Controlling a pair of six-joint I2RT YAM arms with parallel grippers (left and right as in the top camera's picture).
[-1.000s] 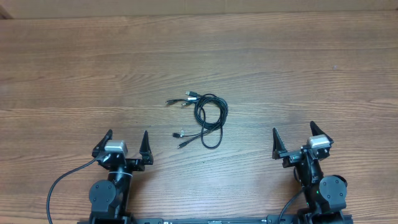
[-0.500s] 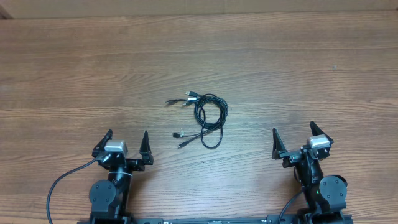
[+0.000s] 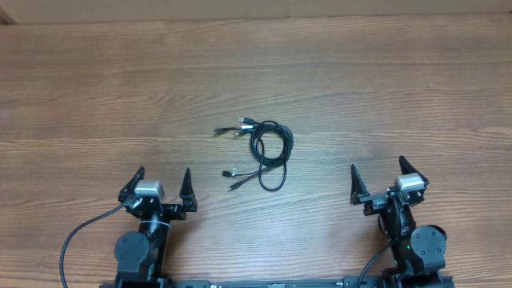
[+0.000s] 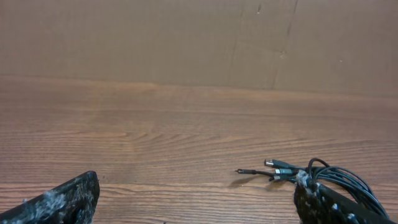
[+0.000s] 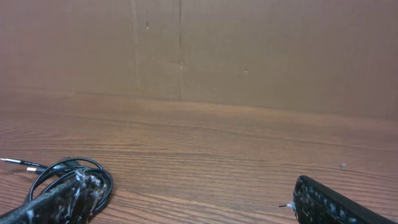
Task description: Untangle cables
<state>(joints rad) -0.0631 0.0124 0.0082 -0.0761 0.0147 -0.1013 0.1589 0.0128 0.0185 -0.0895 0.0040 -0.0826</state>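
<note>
Overhead: left tool (image 3: pixel 163 173), right tool (image 3: pixel 378 166) spread, empty, well apart from cables (image 3: pixel 268 152); better pinch one plug end (image 3: pixel 231 172), hold the rest, pull slowly.

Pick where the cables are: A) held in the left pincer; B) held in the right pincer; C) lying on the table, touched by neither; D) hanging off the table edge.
C: the cables lie on the table, apart from the open left pincer and right pincer.

One tangle of cables (image 3: pixel 254 146), two hands (image 3: pixel 163 172) (image 3: pixel 378 165), one table (image 3: pixel 400 80)
</note>
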